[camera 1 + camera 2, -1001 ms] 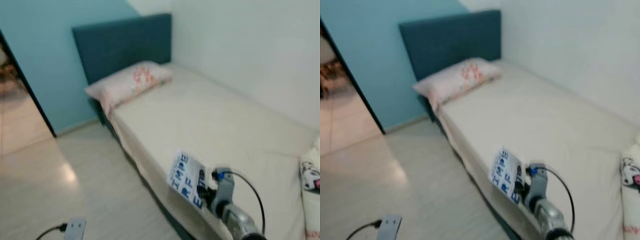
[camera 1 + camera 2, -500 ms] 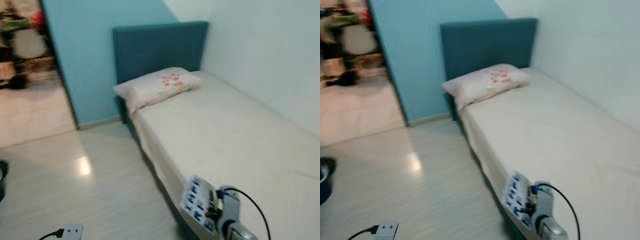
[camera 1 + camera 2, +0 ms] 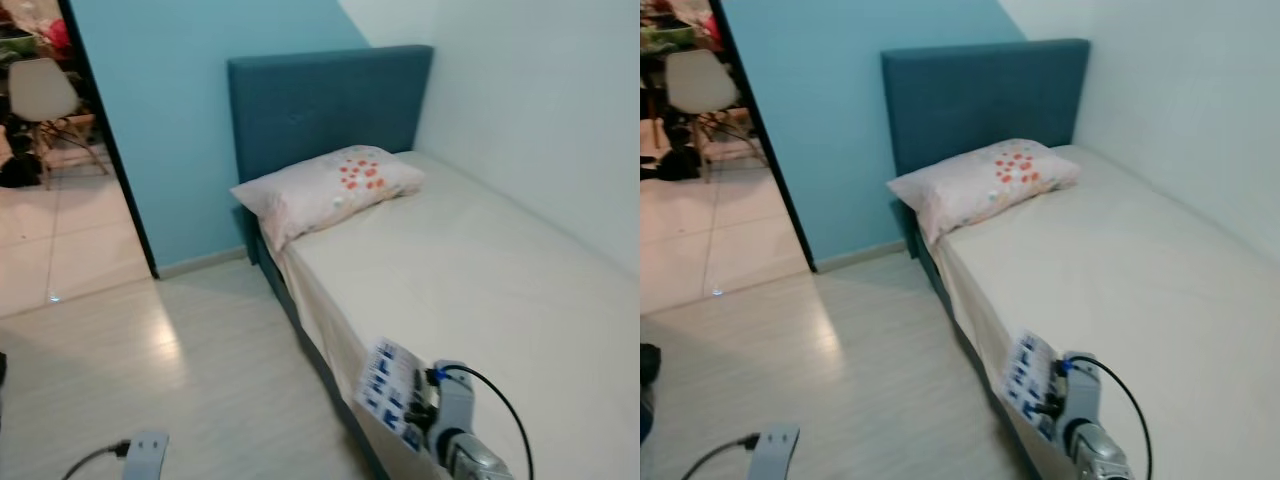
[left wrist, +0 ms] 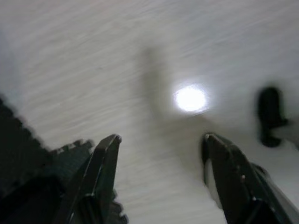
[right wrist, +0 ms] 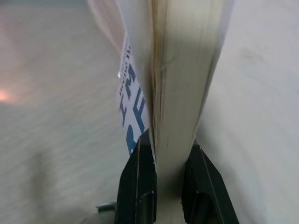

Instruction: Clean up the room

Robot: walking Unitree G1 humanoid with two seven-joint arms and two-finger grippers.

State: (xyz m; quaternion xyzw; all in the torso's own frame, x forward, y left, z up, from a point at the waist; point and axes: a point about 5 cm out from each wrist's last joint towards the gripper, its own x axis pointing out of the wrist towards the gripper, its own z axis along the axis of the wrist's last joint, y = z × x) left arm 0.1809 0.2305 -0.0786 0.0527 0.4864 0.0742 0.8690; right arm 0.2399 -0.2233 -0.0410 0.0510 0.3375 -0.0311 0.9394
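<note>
So I've got a book point(image 5: 180, 70) pinched between my right gripper point(image 5: 163, 154) fingers, blue block lettering on a white cover, and it's sitting out at about 5 o'clock in my head view, right over the near edge of the bed point(image 3: 480, 290). Compared with a second ago my whole view has swung round: the doorway at 10 o'clock with the white chair point(image 3: 42, 90) came into sight, and the headboard point(image 3: 320, 100) and the flowery pillow point(image 3: 330, 185) slid toward the middle. That's me turning, not the stuff moving, and the book is clamped the same as before. My left gripper point(image 4: 161, 144) just hangs low over the pale floor point(image 3: 150, 360), fingers spread wide, holding nothing. My guess is I'm mid-carry, hauling the book off to wherever it belongs, so the tidy-up is only partly done. I can't tell yet where the drop-off spot is.
</note>
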